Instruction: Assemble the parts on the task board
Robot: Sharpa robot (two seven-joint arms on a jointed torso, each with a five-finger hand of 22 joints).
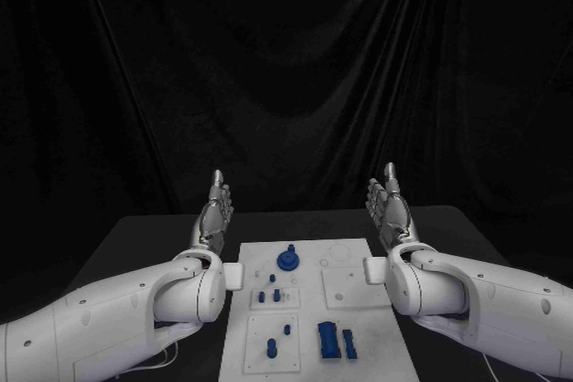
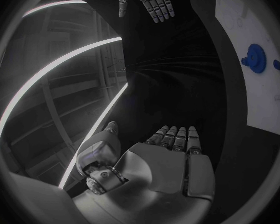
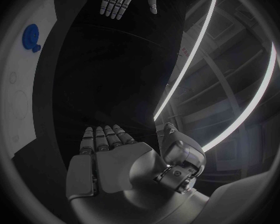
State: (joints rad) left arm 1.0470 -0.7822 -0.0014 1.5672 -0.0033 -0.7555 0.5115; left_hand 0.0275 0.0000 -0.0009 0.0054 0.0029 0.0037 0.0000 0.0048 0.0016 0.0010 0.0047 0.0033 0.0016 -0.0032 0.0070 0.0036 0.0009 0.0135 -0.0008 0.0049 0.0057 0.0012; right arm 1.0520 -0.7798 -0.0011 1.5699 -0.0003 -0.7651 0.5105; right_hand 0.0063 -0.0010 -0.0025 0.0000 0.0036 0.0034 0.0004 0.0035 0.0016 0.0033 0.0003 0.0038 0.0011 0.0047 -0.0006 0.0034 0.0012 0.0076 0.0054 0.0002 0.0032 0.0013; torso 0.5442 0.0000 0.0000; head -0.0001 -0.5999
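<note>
Left hand (image 1: pixel 213 210) raised at the board's far-left corner, fingers straight and apart, holding nothing — palm facing inward toward the other hand. Right hand (image 1: pixel 392 206) mirrored at the far-right corner, flat and empty too, fingers extended. Both hovering above the black surface (image 1: pixel 143 233), touching no part.

Between and nearer the robot than both hands — white task board (image 1: pixel 358 349), long axis running away from the robot. On the far end, blue gear-like round part (image 1: pixel 288 258) standing just left of the midline; seen also from the left wrist (image 2: pixel 257 57) and the right wrist (image 3: pixel 32 36). Small blue pegs (image 1: pixel 270 296) mid-board, left of centre. Two pegs in the near-left panel. Two larger blue blocks (image 1: pixel 335 340) upright at the near end, right of centre, long axes along the board.

Relation that matters: all parts lie inward and back toward the robot from both hands. Gear and pegs closer to the left hand, the two blocks closer to the right. Fits either a ready pose or a finished one — cannot tell which parts are seated.
</note>
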